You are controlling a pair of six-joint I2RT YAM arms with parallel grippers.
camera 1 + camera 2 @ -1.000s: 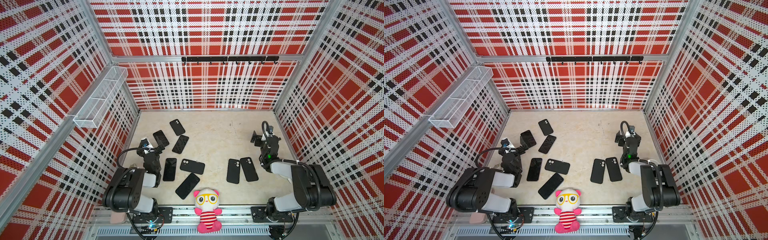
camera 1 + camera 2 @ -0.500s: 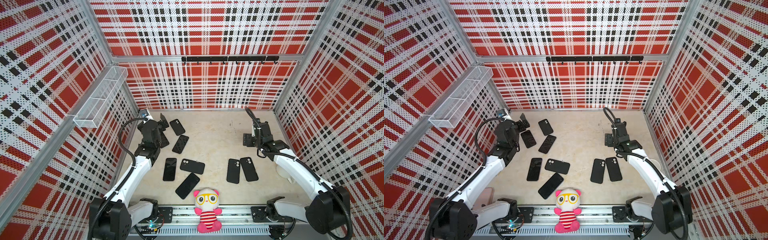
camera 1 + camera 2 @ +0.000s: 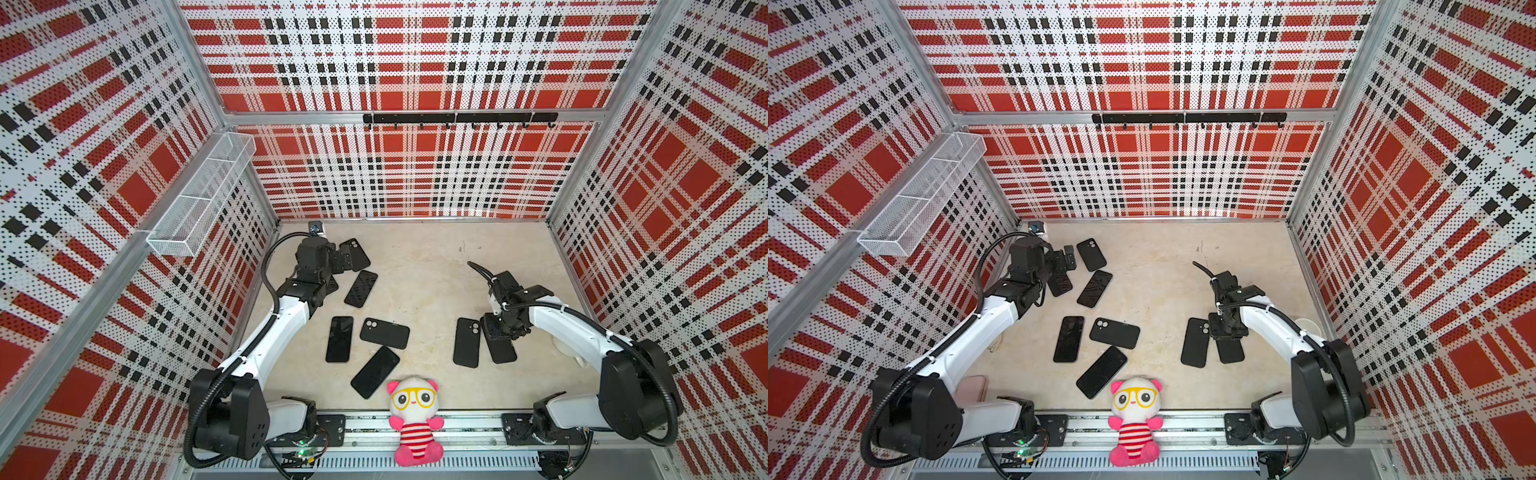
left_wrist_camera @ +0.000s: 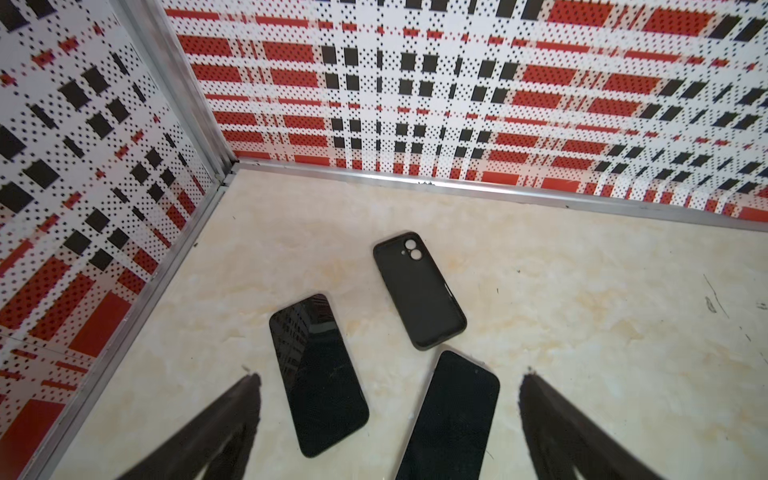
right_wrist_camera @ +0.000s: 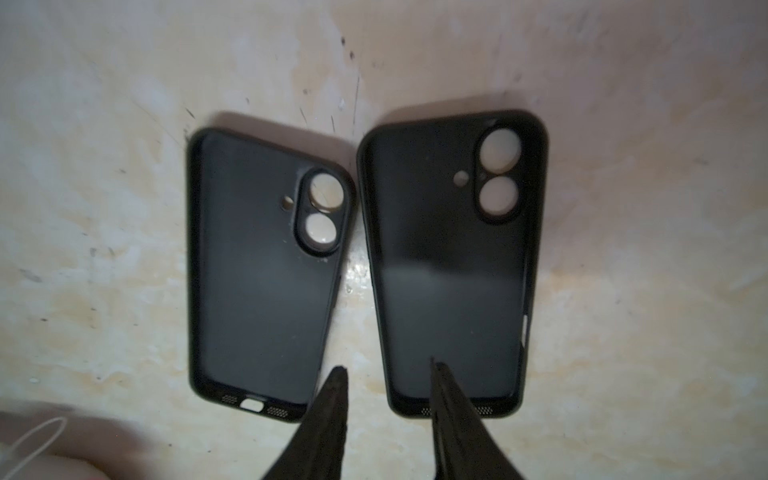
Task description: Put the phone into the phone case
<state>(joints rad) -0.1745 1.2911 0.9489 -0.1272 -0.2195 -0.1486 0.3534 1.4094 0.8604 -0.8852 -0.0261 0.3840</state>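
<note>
Phone case (image 5: 453, 266), light and bendy: your right gripper (image 5: 385, 365), jaws part-open, straddles its rim, so pinch there; left gripper (image 4: 390, 376) gapes wide.

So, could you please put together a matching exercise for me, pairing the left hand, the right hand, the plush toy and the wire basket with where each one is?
Things
1. left hand
2. right hand
3. plush toy
4. wire basket

Places
A. mounted on the left wall
B. wide open above two phones near the far left corner
C. over the side edge of an empty phone case
D. sitting at the front, in the middle

Pairs: 1-B, 2-C, 3-D, 4-A
</note>
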